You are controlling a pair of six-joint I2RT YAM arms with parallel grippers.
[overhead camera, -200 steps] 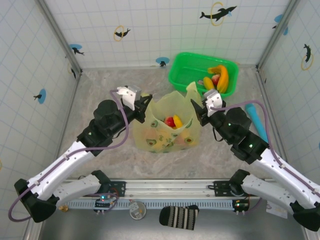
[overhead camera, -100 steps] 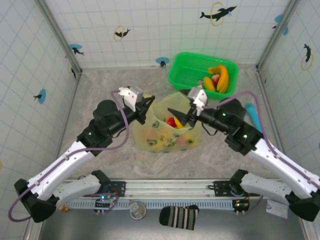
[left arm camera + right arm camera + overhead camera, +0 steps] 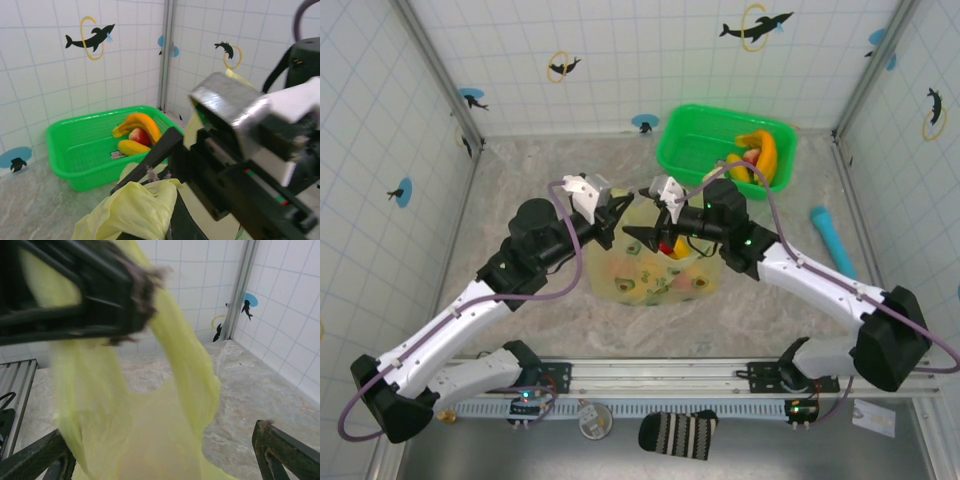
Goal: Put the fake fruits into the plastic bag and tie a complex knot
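Observation:
The plastic bag [image 3: 655, 272] stands at the table's middle, yellow-green and translucent, with a red and a yellow fake fruit [image 3: 668, 244] showing inside. My left gripper [image 3: 611, 216] is shut on the bag's left handle [image 3: 132, 212], which it holds up bunched. My right gripper [image 3: 642, 236] reaches leftward over the bag's mouth, open. In the right wrist view its fingers [image 3: 282, 450] stand wide on either side of the raised handle loop [image 3: 185, 365], not touching it, with the left gripper [image 3: 95, 295] above. More fake fruits [image 3: 757, 158], bananas and a red one, lie in the basket.
A rigid green basket [image 3: 695, 140] stands at the back right, close behind the bag. A cyan cylinder [image 3: 830, 232] lies on the table to the right. Tiled walls close the table in on three sides.
My right gripper opened, left the bag's right handle and swung left across the bag's mouth toward the left handle. The left gripper kept its hold and barely moved.

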